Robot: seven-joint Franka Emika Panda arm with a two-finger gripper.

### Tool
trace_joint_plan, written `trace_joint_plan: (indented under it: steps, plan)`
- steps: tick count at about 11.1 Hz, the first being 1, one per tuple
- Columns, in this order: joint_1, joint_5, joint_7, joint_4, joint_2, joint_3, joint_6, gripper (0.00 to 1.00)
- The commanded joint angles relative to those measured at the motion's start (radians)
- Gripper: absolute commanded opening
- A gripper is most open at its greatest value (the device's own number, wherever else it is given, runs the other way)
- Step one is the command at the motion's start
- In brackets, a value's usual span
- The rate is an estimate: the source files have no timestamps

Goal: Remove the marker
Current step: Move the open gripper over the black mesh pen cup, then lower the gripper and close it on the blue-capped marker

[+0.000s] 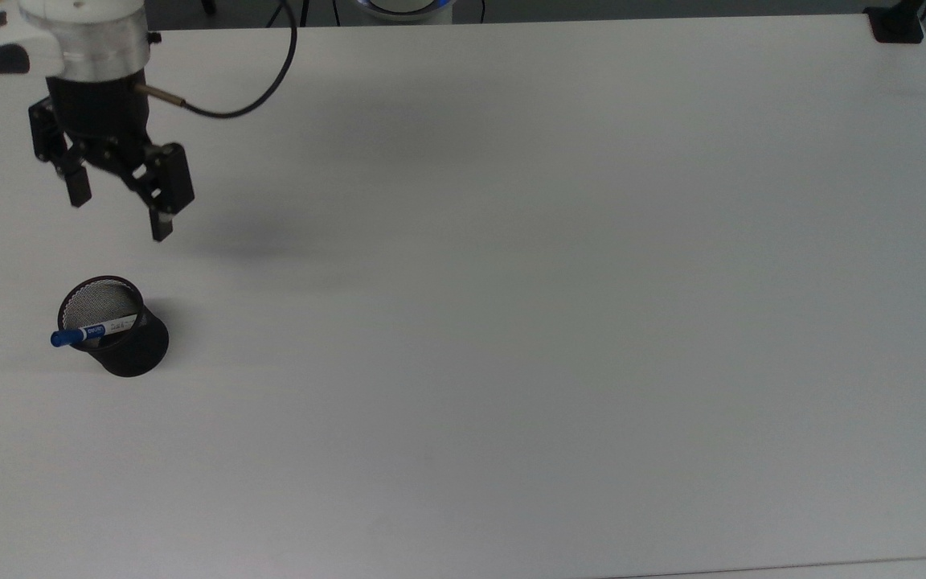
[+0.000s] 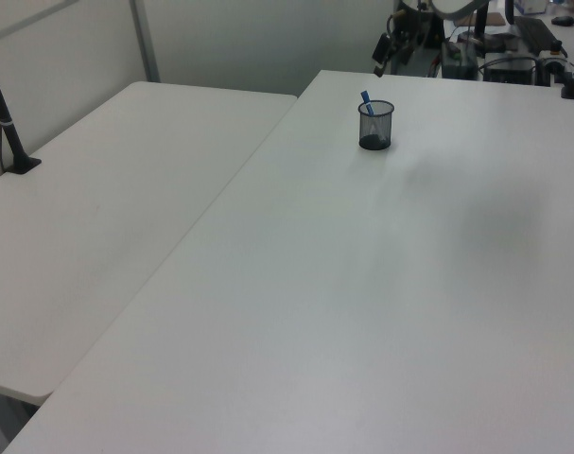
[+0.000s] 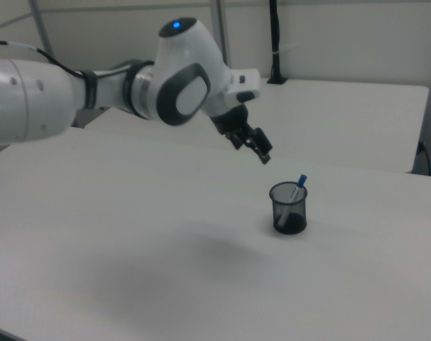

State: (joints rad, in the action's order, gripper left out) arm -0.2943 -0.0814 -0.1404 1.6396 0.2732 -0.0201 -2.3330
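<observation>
The marker (image 1: 93, 331), blue-capped with a white barrel, leans in a black mesh cup (image 1: 137, 354) near the top view's left edge, its cap sticking out over the rim. My gripper (image 1: 118, 215) hangs above the table a short way up the picture from the cup, open and holding nothing. In the right view the gripper (image 3: 260, 150) hovers up and to the left of the cup (image 3: 289, 208), and the marker (image 3: 299, 185) stands tilted in it. In the left view the cup (image 2: 375, 125) with the marker (image 2: 365, 96) sits far back, with the gripper (image 2: 381, 62) in the air above and slightly right of it.
The white table (image 1: 511, 322) spreads wide to the top view's right of the cup. A black clamp (image 1: 897, 24) sits at its far right corner. A second white table (image 2: 97, 189) adjoins it, with a black post (image 2: 8, 123) clamped on. A black cable (image 1: 230, 108) trails from the wrist.
</observation>
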Motion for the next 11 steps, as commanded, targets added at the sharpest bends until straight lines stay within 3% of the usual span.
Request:
trace_joint_plan:
  steps: [1,8,11]
  plan:
    - [-0.019,-0.041,0.001,-0.004,0.087,0.0,-0.182,1.0]
    - [-0.025,-0.044,-0.013,-0.032,0.251,0.066,-0.526,0.99]
    - [-0.025,-0.049,-0.013,-0.04,0.299,0.071,-0.575,0.74]
